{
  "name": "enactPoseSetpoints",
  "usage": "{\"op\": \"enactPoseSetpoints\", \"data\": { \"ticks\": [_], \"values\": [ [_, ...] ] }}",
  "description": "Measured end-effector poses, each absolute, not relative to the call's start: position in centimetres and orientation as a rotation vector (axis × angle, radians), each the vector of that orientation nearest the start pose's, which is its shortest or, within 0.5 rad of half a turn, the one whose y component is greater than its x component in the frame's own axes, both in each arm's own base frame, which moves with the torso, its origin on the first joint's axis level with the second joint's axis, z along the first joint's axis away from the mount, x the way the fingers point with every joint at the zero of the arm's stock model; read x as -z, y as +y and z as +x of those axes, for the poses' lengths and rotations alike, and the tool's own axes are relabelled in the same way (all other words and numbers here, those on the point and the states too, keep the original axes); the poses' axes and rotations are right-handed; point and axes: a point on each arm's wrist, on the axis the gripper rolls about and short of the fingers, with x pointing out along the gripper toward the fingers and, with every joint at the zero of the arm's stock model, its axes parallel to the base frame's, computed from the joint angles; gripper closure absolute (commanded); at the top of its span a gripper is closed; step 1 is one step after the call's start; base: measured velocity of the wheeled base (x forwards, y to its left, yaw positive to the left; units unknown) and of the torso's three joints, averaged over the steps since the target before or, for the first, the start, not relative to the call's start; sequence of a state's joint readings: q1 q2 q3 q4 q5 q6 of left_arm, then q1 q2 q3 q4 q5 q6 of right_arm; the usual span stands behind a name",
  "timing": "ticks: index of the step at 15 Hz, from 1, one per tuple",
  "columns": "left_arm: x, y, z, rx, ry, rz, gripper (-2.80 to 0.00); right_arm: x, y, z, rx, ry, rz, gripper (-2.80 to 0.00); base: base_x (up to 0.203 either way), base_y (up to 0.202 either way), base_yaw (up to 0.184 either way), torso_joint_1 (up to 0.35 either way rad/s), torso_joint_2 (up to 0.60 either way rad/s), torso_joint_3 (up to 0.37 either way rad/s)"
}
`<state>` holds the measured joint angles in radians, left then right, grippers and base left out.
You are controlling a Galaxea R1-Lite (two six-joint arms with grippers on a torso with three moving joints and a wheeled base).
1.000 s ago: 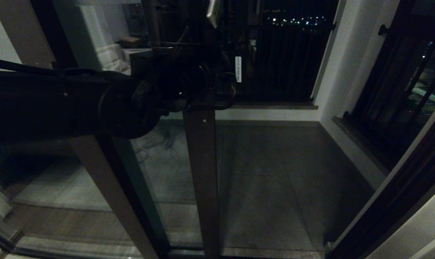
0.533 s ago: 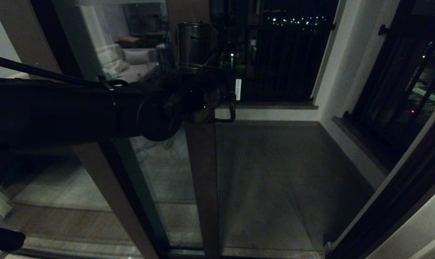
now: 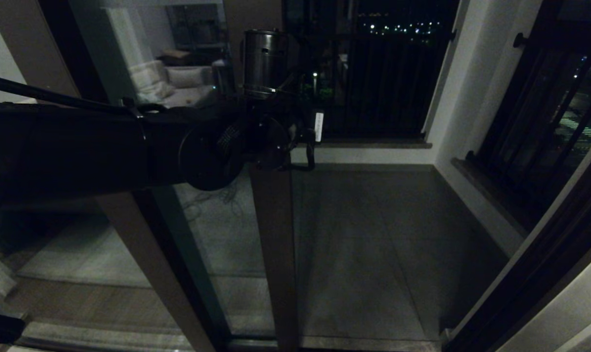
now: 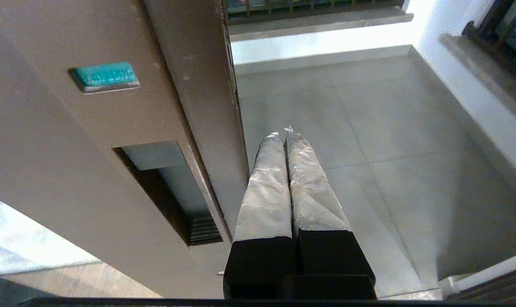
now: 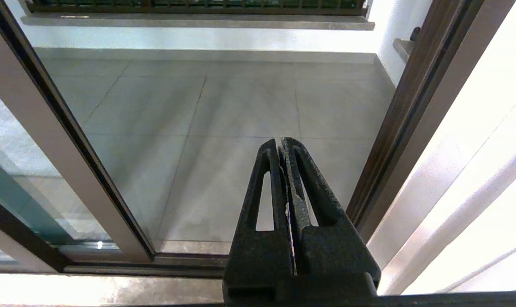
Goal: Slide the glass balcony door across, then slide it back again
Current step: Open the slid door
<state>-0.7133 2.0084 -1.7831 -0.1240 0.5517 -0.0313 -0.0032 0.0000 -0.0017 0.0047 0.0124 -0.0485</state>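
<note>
The glass balcony door (image 3: 217,230) stands partway across the opening, its dark brown edge stile (image 3: 275,244) upright in the middle of the head view. In the left wrist view the stile (image 4: 112,128) shows a recessed handle slot (image 4: 168,192) and a small green tag (image 4: 104,76). My left gripper (image 4: 283,134) is shut and empty, lying right beside the stile's edge on the open doorway side, outside the slot; its wrist (image 3: 302,146) crosses the stile. My right gripper (image 5: 281,143) is shut, parked low in front of the opening, out of the head view.
A second brown stile (image 3: 148,254) slants behind the glass at the left. The dark door jamb (image 3: 535,264) bounds the opening at the right. Beyond lie the tiled balcony floor (image 3: 373,234), a white wall (image 3: 451,98) and dark railings (image 3: 544,127).
My left arm has dropped a little and its wrist has turned and shifted slightly left along the stile's edge. The door stile stands where it did.
</note>
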Motion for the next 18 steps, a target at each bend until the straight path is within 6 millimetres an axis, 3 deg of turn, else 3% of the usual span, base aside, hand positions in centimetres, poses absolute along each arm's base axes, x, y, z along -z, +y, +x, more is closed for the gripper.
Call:
{"op": "enactPoseSetpoints", "data": {
  "ticks": [18],
  "values": [
    [-29.9,-20.6,31.5,0.051,0.12,0.031,0.0,-7.6,0.0,-2.3,-0.009,0.002,-0.048,0.0,0.0,0.0,0.0,0.0,0.0,0.0]
  ]
}}
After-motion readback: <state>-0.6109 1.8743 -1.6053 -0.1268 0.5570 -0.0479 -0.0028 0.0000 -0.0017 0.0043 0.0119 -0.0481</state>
